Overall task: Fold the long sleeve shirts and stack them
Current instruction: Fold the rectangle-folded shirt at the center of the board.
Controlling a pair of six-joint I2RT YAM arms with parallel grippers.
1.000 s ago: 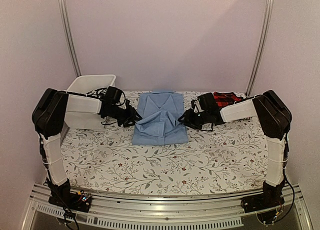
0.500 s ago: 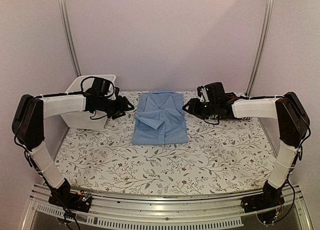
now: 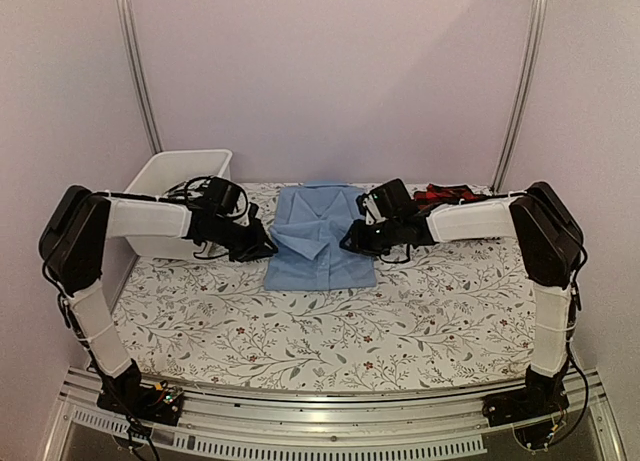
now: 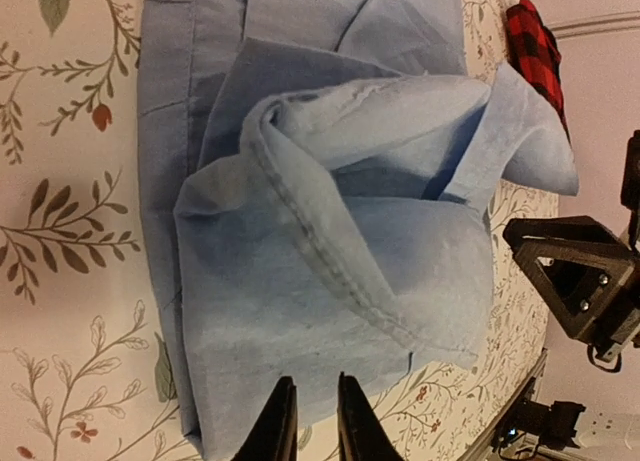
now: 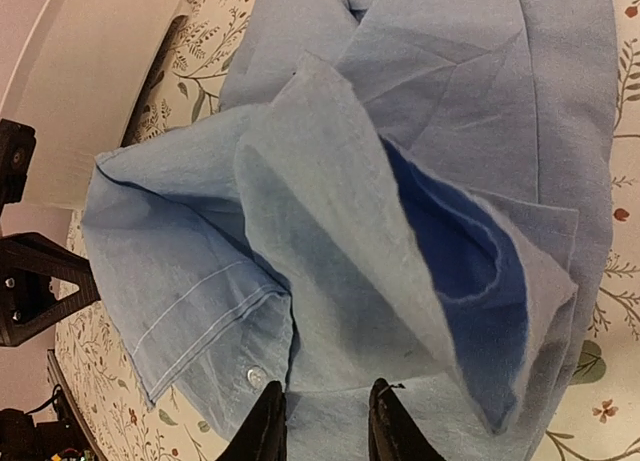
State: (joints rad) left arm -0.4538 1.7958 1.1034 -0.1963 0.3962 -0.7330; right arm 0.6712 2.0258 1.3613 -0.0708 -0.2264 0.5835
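Left gripper [image 4: 314, 391] at nine o'clock of the blue shirt [image 3: 320, 256], jaws a slit, grip unclear; right gripper [image 5: 326, 393] at three, jaws parted, empty, likely flanking for the next fold.

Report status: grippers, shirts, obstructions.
Left gripper at edge of light blue collared cloth shirt, closure unclear. Right gripper open at opposite edge. Red-and-black plaid shirt at far right. No obstruction.

Pale lilac walls [image 3: 330, 71] with two vertical metal rails [image 3: 138, 71] enclose a desk [image 3: 330, 331] with a floral-patterned top, evenly lit.
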